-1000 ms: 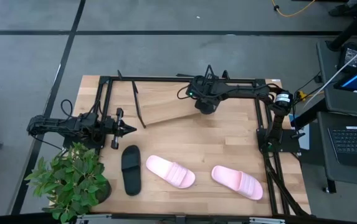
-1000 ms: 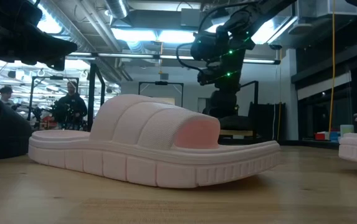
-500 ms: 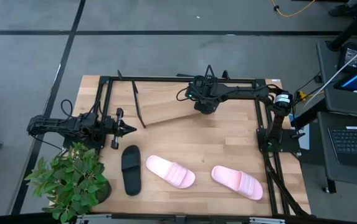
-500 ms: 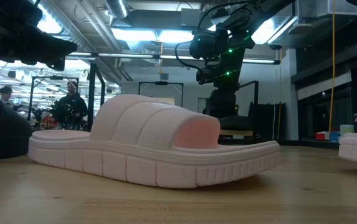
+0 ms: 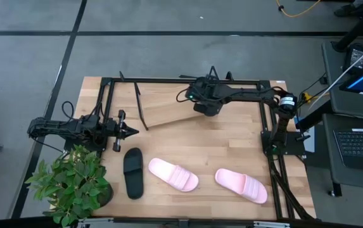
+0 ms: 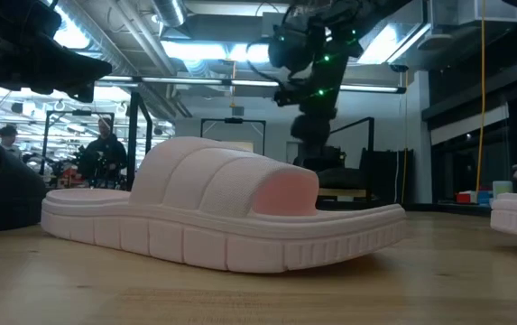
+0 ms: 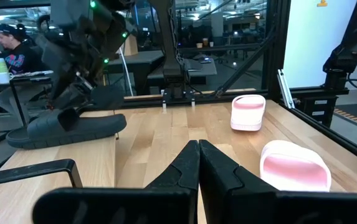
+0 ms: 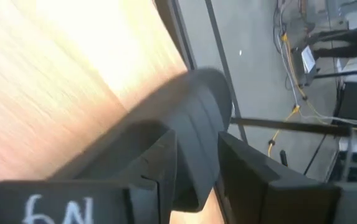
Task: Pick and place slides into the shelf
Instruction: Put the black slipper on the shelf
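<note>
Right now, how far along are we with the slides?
Done: unclear; one black slide is at the shelf, but whether it touches is unclear. In hand: unclear; the right claw is at that black slide, but whether it holds the slide or has let go can't be told. Left: the other black slide and two pink slides lie on the table. The left claw waits shut near them.

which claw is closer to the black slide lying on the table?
Left. The left claw hangs just behind the black slide, at the table's left side. The right claw is far off over the shelf, part open at another black slide.
</note>
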{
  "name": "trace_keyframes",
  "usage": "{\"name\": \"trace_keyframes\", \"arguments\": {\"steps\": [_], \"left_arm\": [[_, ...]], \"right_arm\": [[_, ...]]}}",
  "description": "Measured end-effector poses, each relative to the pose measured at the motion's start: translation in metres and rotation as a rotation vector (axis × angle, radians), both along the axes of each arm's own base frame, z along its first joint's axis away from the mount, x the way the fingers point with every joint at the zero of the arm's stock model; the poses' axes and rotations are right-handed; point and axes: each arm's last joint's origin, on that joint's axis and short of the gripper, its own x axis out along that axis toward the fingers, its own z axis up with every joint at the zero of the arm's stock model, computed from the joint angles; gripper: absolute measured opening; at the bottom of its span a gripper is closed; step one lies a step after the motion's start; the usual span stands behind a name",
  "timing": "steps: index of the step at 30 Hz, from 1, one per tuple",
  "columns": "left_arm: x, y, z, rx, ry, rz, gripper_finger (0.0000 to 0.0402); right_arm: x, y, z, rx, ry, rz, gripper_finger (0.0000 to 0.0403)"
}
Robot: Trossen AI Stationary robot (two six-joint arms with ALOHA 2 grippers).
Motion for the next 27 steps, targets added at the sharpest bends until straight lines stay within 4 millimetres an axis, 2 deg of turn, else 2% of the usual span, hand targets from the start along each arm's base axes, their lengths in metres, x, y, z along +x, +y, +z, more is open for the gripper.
{"name": "trace_keyframes", "arguments": {"steps": [9, 17, 21, 27], "left_arm": [[0.0, 0.0, 0.0, 0.001, 0.0, 0.0, 0.0], [0.0, 0.0, 0.0, 0.001, 0.0, 0.001, 0.0], [0.0, 0.0, 0.0, 0.001, 0.001, -0.002, 0.0], [0.0, -0.001, 0.0, 0.001, 0.004, -0.033, 0.0]], "right_arm": [[0.012, 0.026, 0.01, -0.007, -0.028, 0.077, 0.0118], [0.029, 0.062, 0.042, -0.033, -0.071, 0.205, 0.0111], [0.03, 0.078, 0.062, -0.026, -0.063, 0.239, 0.0079], [0.024, 0.101, 0.088, 0.021, -0.091, 0.199, 0.0008]]}}
